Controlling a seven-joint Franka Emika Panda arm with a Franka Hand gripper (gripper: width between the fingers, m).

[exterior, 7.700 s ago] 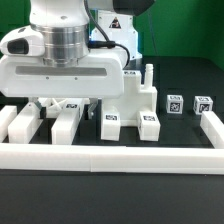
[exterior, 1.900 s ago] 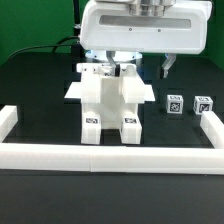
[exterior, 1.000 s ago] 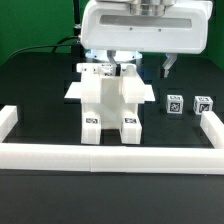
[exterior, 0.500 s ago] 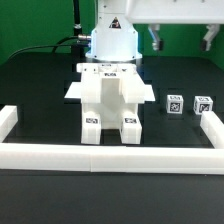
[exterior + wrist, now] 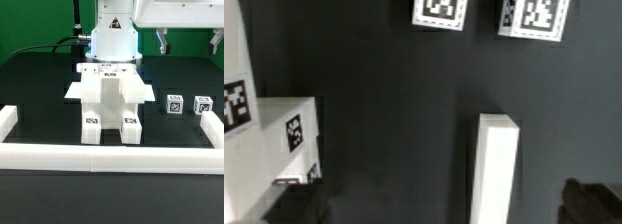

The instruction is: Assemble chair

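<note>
Exterior view: pincer [image 5: 191,42] apart, seemingly empty; chair [image 5: 107,100] standing within white border rail [image 5: 110,157].

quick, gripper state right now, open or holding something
Two-finger gripper: open, jaws spread wide, holding nothing.

Beneath the pincer [image 5: 190,42], whose broad white shell looks like smooth, faintly glossy moulded plastic with dark fingers [image 5: 163,42], the flat black table top [image 5: 40,80] is matt and even. The blocky white chair [image 5: 108,100] beside and below the pincer, the small white tagged cube [image 5: 174,101] and its twin [image 5: 203,104] under it, and the long low white border rail [image 5: 110,153] farthest from it all look like smooth satin plastic, the black-and-white tags [image 5: 93,122] flat and matt like print.
</note>
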